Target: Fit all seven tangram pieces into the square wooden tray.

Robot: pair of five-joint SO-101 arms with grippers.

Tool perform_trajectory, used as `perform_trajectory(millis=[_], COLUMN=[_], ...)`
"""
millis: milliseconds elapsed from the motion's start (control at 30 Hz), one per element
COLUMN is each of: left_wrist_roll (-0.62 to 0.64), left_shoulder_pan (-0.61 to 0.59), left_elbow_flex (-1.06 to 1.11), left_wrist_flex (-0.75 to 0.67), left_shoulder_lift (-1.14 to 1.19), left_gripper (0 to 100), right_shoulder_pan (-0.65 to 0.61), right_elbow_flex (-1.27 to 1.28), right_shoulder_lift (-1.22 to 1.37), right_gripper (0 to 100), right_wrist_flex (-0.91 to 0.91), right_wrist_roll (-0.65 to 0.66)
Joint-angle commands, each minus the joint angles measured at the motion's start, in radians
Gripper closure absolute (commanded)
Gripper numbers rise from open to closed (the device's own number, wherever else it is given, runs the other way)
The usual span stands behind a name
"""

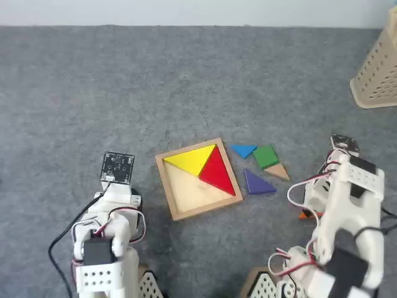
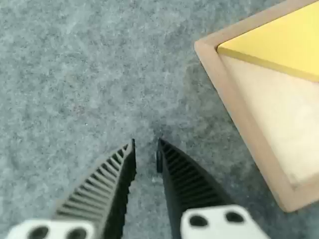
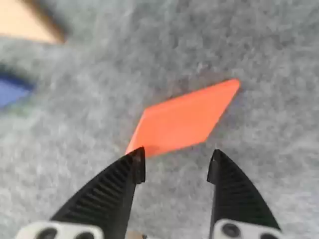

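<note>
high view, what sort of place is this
Probably a robot lab bench: grey felt mat as worktop, left arm and right arm at its near edge, wooden tangram tray between them.

Square wooden tray (image 1: 165,187) lies flat, skewed on the grey mat. Seated inside, edge to edge: yellow triangle (image 1: 191,159) and red triangle (image 1: 217,172). Clustered just beside the tray: blue triangle (image 1: 242,149), green square (image 1: 265,156), tan triangle (image 1: 278,171), purple triangle (image 1: 257,184). Orange parallelogram (image 3: 183,119) lies flat, apart from the cluster
</note>
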Motion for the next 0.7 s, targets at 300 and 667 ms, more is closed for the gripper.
perform_trajectory(millis=[300,667], left_wrist_roll=[0.008,0.008], left_shoulder_pan=[0.002,0.002], left_elbow_flex=[-0.01,-0.01], left_wrist_flex=[0.0,0.0], left_shoulder_lift=[-0.021,-0.021], left_gripper=[93,93], right_shoulder_pan=[-0.015,-0.13], right_elbow_flex=[-0.13,-0.169], right_shoulder_lift=[0.222,0.001], right_gripper=[87.4,98.5], right_wrist_flex=[-0.068,-0.045], right_wrist_roll=[-0.094,0.124])
